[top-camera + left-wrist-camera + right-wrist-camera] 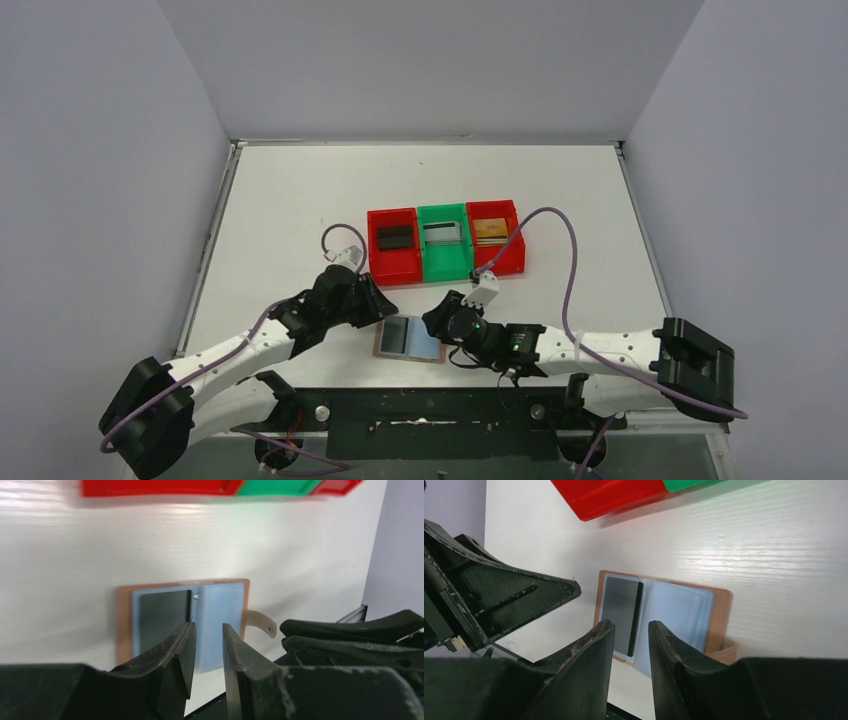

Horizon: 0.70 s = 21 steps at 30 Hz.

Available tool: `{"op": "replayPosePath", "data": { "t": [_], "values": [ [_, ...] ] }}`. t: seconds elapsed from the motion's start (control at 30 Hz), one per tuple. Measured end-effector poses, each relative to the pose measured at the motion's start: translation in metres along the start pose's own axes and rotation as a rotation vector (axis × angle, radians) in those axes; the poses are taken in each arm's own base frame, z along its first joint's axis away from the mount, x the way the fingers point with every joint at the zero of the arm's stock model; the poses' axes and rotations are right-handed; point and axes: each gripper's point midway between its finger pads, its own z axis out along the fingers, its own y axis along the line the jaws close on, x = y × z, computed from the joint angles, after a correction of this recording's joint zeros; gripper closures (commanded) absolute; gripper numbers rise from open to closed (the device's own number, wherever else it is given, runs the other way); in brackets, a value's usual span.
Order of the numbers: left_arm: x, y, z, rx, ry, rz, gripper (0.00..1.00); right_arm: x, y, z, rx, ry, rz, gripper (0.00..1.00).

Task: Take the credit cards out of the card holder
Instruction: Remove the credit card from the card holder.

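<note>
The tan card holder (409, 339) lies open and flat near the table's front edge, blue lining up. A dark credit card (162, 617) sits in its left pocket, also visible in the right wrist view (621, 610). The right pocket (676, 612) looks plain blue. The snap tab (262, 622) sticks out at the right edge. My left gripper (383, 309) hovers at the holder's left side, and my right gripper (436, 325) at its right side. Each has its jaws a narrow gap apart with nothing between them (209, 640) (631, 632).
Behind the holder stands a row of three bins. The left red bin (393, 262) holds a black card (395, 237), the green bin (443, 260) a silver-grey card (442, 232), and the right red bin (505, 262) a gold-tan card (488, 232). The black base rail (430, 410) runs along the near edge.
</note>
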Motion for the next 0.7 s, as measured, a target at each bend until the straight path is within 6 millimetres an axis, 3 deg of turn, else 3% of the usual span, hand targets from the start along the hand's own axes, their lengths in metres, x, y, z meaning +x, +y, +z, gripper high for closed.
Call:
{"op": "replayPosePath", "data": {
  "t": [0.17, 0.37, 0.53, 0.7],
  "values": [
    [-0.019, 0.031, -0.017, -0.064, -0.072, -0.053, 0.68, 0.021, 0.020, 0.018, -0.029, 0.090, -0.057, 0.68],
    [-0.028, 0.047, -0.029, -0.088, -0.111, -0.086, 0.65, 0.043, 0.040, 0.038, -0.061, 0.185, -0.077, 0.69],
    [-0.021, 0.056, -0.032, -0.101, -0.099, -0.091, 0.60, 0.060, 0.032, 0.049, -0.025, 0.252, -0.085, 0.69],
    [-0.012, 0.053, -0.030, -0.060, -0.061, -0.090, 0.60, 0.075, 0.015, 0.050, 0.027, 0.312, -0.086, 0.70]
  ]
}}
